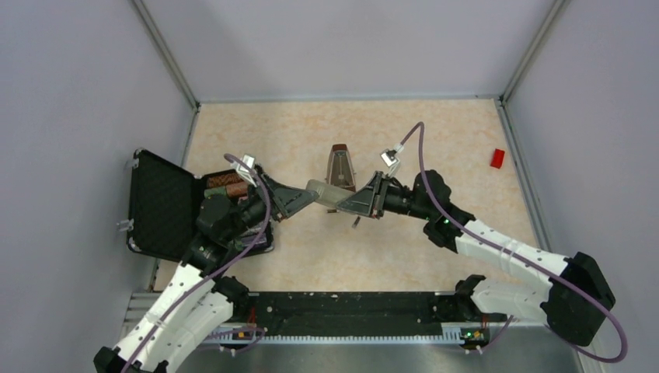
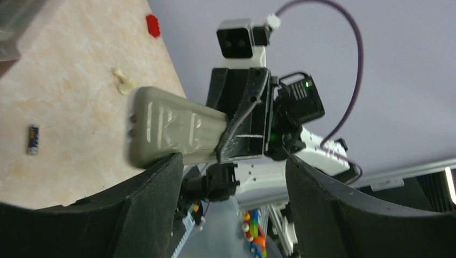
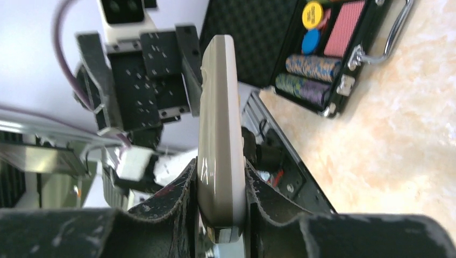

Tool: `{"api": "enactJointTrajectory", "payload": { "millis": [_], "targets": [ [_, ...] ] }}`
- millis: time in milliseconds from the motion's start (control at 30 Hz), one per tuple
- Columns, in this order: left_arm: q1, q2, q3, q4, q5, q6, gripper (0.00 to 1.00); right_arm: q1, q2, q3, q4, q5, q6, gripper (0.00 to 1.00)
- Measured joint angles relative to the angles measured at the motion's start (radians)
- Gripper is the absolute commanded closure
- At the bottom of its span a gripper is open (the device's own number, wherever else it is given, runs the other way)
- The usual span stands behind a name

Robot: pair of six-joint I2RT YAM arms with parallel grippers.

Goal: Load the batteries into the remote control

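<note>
- Right now your right gripper [image 3: 221, 180] is clamped on the remote [image 3: 219, 107], its fingers [image 3: 166, 207] pressing the two broad faces near one end
- The remote is off the table [image 1: 435, 140], held in the air between your two arms, on the near side of the metronome [image 1: 339, 165]
- In the left wrist view its grey back faces that camera, and you can see moulded marks on it
- Your left gripper [image 1: 291, 200] is spread wide and grasps nothing
- In its own wrist view the two fingers stand well apart, and the remote's free end sits just above one of them; you cannot tell whether they touch
- One battery [image 2: 33, 140] lies flat on the table, well apart from the remote and from both grippers
- A small pale bit [image 2: 125, 83] lies farther along the table, too blurred to name
- A red block [image 1: 497, 158] sits near the right wall, well apart from the arms
- An open black case [image 1: 159, 206] lies at the left, partly under your left arm, with rows of chips [image 3: 309, 67] inside
</note>
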Motion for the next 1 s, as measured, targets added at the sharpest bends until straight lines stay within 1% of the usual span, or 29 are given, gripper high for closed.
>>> {"api": "enactJointTrajectory", "payload": {
  "millis": [167,233,333,433,567,700,767,833,867,933,1000],
  "targets": [
    [0.000,0.119,0.066,0.018,0.178,0.043,0.25,-0.017,0.017,0.018,-0.069,-0.136,-0.050,0.81],
    [0.000,0.155,0.087,0.011,0.224,0.065,0.25,-0.017,0.024,0.018,-0.090,-0.179,-0.056,0.80],
    [0.000,0.177,0.116,-0.044,0.267,0.128,0.24,-0.016,0.029,0.018,-0.109,-0.221,-0.058,0.80],
    [0.000,0.175,0.169,-0.169,0.262,0.222,0.24,-0.016,0.029,0.020,-0.131,-0.235,-0.074,0.80],
    [0.004,0.169,0.223,-0.348,0.181,0.345,0.24,-0.016,0.029,0.023,-0.165,-0.248,-0.099,0.80],
    [0.006,0.150,0.231,-0.490,0.103,0.428,0.22,-0.016,0.018,0.023,-0.188,-0.253,-0.109,0.80],
    [0.006,0.144,0.230,-0.525,0.099,0.444,0.22,-0.016,0.001,0.023,-0.183,-0.255,-0.110,0.80],
    [0.006,0.139,0.219,-0.517,0.125,0.441,0.22,-0.016,-0.010,0.023,-0.169,-0.261,-0.106,0.80],
    [0.006,0.134,0.208,-0.499,0.148,0.436,0.23,-0.016,-0.014,0.023,-0.155,-0.264,-0.102,0.80],
    [0.006,0.128,0.183,-0.460,0.191,0.412,0.28,-0.016,-0.016,0.023,-0.140,-0.269,-0.096,0.80],
    [0.006,0.125,0.159,-0.414,0.229,0.377,0.38,-0.016,-0.015,0.023,-0.124,-0.274,-0.084,0.79]
  ]
}}
